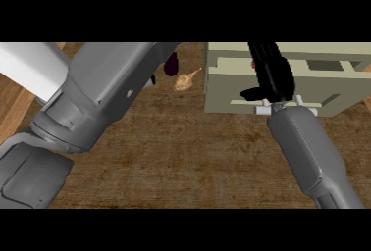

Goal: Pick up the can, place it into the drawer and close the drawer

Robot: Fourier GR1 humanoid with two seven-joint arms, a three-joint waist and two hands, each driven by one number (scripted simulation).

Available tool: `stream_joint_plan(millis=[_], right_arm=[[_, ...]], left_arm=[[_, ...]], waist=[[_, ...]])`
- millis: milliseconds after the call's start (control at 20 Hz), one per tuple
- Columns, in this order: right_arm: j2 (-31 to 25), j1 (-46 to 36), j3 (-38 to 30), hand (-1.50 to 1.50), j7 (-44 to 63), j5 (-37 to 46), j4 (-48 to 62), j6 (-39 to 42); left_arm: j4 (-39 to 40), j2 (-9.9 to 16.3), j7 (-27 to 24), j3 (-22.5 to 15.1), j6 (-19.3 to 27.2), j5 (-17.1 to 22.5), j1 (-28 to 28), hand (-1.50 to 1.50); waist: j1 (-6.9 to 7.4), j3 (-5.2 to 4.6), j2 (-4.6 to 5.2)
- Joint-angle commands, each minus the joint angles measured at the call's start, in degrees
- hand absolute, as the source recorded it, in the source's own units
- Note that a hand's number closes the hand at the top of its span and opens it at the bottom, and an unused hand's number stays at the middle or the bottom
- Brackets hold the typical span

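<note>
A beige drawer unit (pixel 232 83) stands at the upper right of the counter, its drawer open towards me. My right hand (pixel 272 73) reaches over the open drawer with its fingers stretched straight towards the far side, and its thumb (pixel 251 93) sticks out left near the drawer's front. A small red sliver (pixel 253 63), possibly the can, shows at the hand's left edge inside the drawer; the hand hides the rest. My left forearm (pixel 101 93) rises steeply at the left and its hand runs out of view at the top.
A dark purple object (pixel 172 64) and a small tan object (pixel 185 81) lie on the brown counter (pixel 188 157) just left of the drawer unit. A white surface (pixel 25 63) shows at the far left.
</note>
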Motion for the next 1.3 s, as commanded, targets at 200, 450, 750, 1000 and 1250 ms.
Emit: stream_joint_plan(millis=[200,450,750,1000,1250], right_arm=[[-0.66,-13.96,-5.46,-1.5,-0.57,2.37,17.96,-9.16],[-1.44,-17.79,-7.23,-1.5,-2.84,2.63,25.12,-13.71],[-1.9,-23.1,-8.27,-1.5,-1.86,3.62,30.64,-15.1],[-1.63,-26.61,-10.53,-1.5,-3.83,1.08,31.96,-14.04],[0.5,-29.78,-14.91,-1.5,-8.75,-5.06,30.4,-10.89]], left_arm=[[-4.94,3.17,5.05,-0.65,-0.56,-1.24,1.38,-1.5],[-9.47,4.77,5.2,-1.43,-0.56,-2.02,5.83,-1.5],[-15.21,6.32,7.27,-2.57,-2.43,-2.32,10.64,-1.5],[-19.53,10.47,8.39,-1.96,-4.5,-1.99,13.26,-1.5],[-23.1,10.88,8.09,-2.12,-4.89,-1.8,16.66,-1.5]], waist=[[2.04,0.03,0.44],[3.55,0.03,0.62],[4.41,0.0,0.51],[4.62,0.02,0.48],[4.93,0.05,0.45]])
